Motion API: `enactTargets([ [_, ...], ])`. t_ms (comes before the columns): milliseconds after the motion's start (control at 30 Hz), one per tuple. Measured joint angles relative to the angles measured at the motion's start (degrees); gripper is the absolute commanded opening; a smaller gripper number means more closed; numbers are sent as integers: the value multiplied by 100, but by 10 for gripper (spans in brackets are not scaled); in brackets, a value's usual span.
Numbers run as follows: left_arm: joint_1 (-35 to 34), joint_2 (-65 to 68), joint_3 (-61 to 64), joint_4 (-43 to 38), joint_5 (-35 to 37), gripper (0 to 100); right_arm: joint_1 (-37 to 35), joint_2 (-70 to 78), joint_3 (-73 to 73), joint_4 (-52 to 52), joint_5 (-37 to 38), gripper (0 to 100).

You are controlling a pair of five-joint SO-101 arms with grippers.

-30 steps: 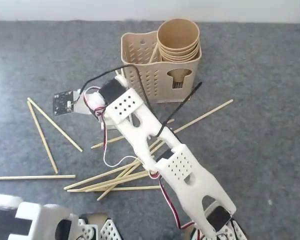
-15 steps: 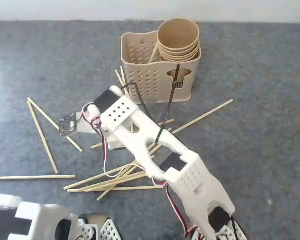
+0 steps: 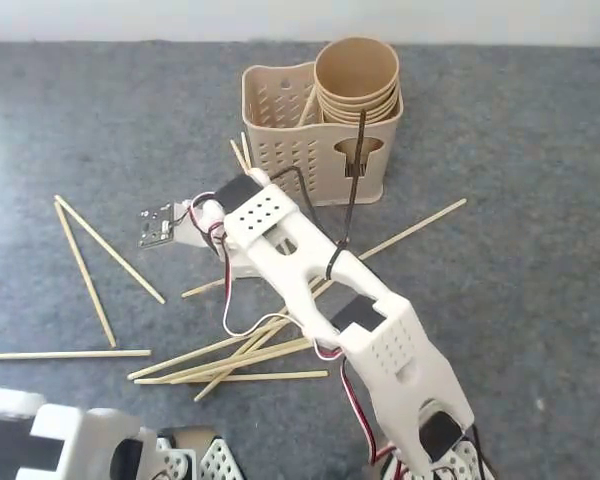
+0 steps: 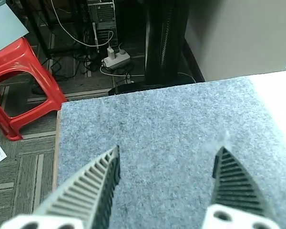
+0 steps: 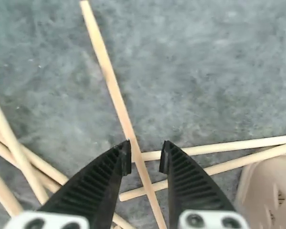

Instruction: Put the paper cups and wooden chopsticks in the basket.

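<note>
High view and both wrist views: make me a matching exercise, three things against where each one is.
1. paper cups
2. right gripper
3. left gripper

A. open, facing the grey mat
B. stacked in the basket
C. astride a chopstick lying on the mat

Pairs: 1-B, 2-C, 3-A

chopsticks (image 3: 110, 250) pale bare wood; basket (image 3: 280, 150) matt plastic (perforated); cups (image 3: 356, 65) brown paper; table (image 3: 500, 300) rough grey felt.
</note>
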Motion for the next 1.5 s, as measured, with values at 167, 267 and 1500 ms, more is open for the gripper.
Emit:
enactTargets([
  [167, 0, 0, 0, 0, 0, 299, -9, 97, 0, 123, 123, 123],
  [267, 0, 0, 0, 0, 0, 299, -9, 97, 0, 255, 158, 123],
  [1500, 53, 0, 527, -774, 0, 299, -193, -1240, -923, 835, -756, 8],
])
